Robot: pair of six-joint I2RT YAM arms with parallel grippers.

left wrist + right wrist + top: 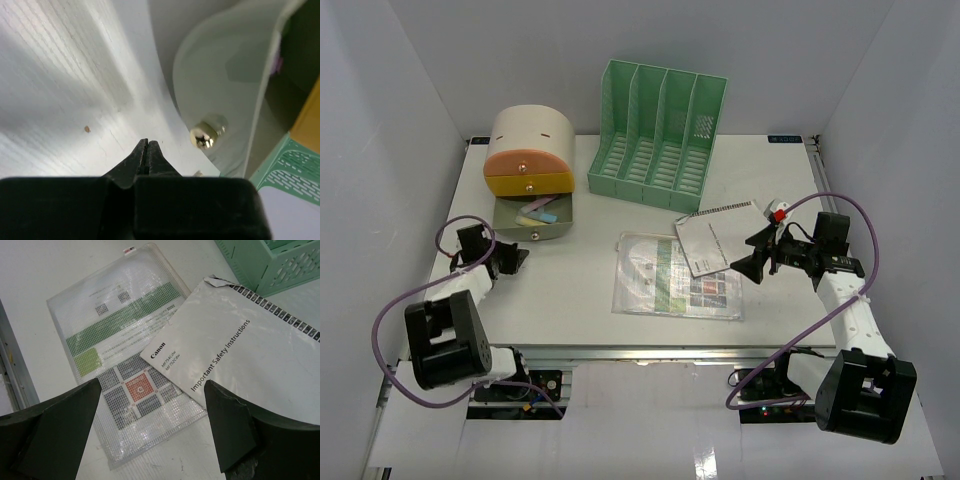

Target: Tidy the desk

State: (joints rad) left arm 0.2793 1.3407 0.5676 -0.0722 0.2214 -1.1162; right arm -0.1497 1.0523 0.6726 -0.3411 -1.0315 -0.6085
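The surface point(570, 300) fills the whole floor of the white enclosure, and everything is carried by it. Toward its far left corner a rounded drawer box point(528, 150) is placed, and its bottom drawer point(535, 225) is pulled out, with small pale items seen inside. The left end effector point(148, 145) is fully closed with nothing between the fingers, and it is held low over the surface, just beside the drawer front and its brass knob point(202, 137).

The step in hand is judged to be the closing of this drawer. For a good result, the closed tip should be set on the drawer front near the knob and the push should be given straight along the drawer's travel, so that the box is not turned or slid.

At the far edge a green file rack point(660, 125) is standing. In the middle a clear plastic sleeve point(110, 340) is lying flat, and a safety booklet point(240, 350) is overlapping its corner. Above them, toward the right edge, the right end effector point(152, 387) is held wide open and empty.
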